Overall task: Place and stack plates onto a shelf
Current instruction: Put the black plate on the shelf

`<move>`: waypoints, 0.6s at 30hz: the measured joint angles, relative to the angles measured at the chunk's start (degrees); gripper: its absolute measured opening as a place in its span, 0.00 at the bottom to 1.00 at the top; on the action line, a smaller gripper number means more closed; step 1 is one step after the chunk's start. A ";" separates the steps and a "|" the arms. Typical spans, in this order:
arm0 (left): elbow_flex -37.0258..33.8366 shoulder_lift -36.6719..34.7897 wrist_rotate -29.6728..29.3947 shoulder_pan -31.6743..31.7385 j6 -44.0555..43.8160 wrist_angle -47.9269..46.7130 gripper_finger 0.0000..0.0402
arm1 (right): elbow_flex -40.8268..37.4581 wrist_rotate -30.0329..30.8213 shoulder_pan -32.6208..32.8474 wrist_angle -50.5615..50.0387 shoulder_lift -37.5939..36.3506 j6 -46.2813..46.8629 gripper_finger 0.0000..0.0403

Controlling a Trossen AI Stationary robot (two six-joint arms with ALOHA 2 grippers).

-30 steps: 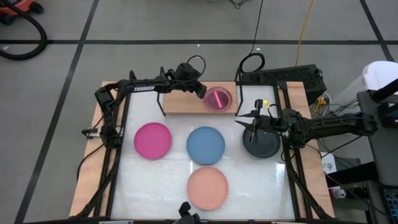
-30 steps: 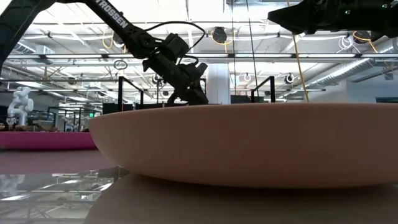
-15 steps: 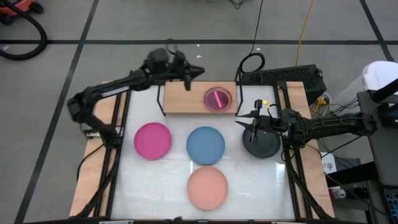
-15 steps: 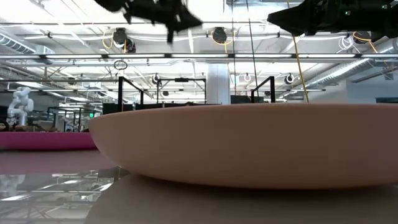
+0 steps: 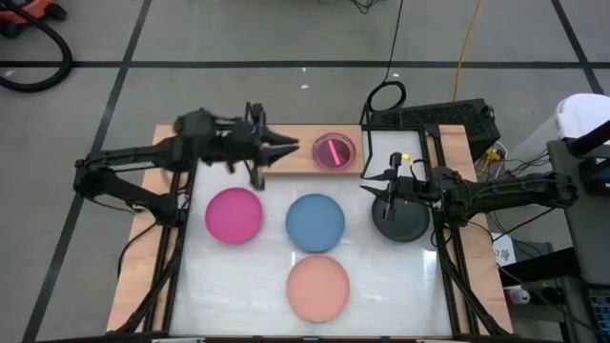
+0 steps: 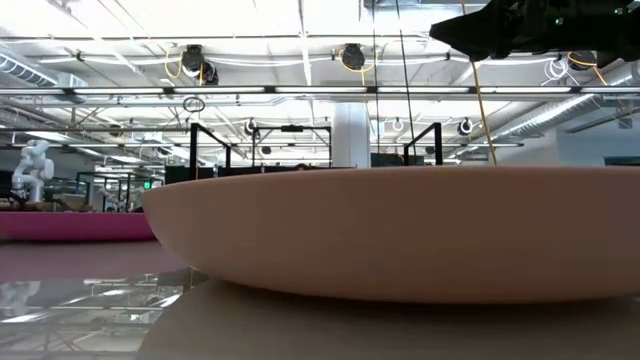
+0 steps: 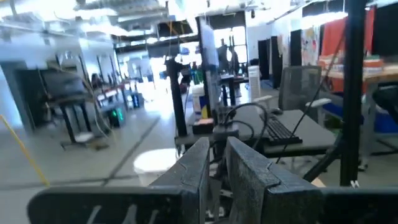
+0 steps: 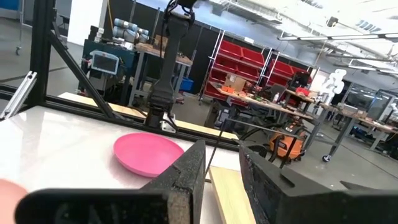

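Note:
The shelf (image 5: 286, 154) is a light-brown board on black rod uprights at the table's far edge. A pink plate (image 5: 335, 151) rests on its right end. On the white tabletop lie the magenta plate (image 5: 233, 214), the blue plate (image 5: 315, 222), the salmon plate (image 5: 318, 287) and the black plate (image 5: 402, 224). My left gripper (image 5: 286, 145) is open and empty, above the shelf's left part and left of the pink plate. My right gripper (image 5: 367, 183) is open and hangs above the black plate's left rim, high in the low view (image 6: 440, 27). The other plates are in view.
The salmon plate (image 6: 380, 230) fills the low view, with the magenta plate (image 6: 70, 225) at the left behind it. Black frame rails run along the table's left and right sides (image 5: 181, 238). Cables and a dark box lie beyond the far right corner (image 5: 448, 114).
My left gripper has drawn away from the pink plate on the shelf. It rose, swung toward the far edge, then came back toward the table's left, and has left the low view. The pink plate stays where it was. My right arm has kept still.

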 joint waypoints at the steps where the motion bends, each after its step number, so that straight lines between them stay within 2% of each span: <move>1: -0.03 -1.06 -1.71 -1.46 1.16 -1.02 0.16 | 0.00 0.00 0.00 -0.07 0.01 0.05 0.20; 4: -2.89 -3.56 -8.60 -4.81 3.52 -1.20 0.16 | 0.00 -0.04 0.00 -0.01 -0.02 0.08 0.20; 6: -7.21 -5.39 -13.75 -5.90 3.38 -0.93 0.16 | 0.00 -0.07 0.00 0.06 0.01 0.08 0.20; 11: -24.18 -10.78 -25.37 -5.22 -4.74 6.53 0.16 | 0.00 -0.10 0.01 0.18 -0.02 0.20 0.20; 15: -37.39 -15.23 -27.72 -4.12 -11.89 15.96 0.16 | 0.00 -0.11 0.02 0.17 -0.02 0.72 0.20; 18: -44.21 -18.15 -28.31 -3.48 -16.27 21.32 0.16 | 0.00 -0.01 0.02 0.15 -0.01 1.51 0.20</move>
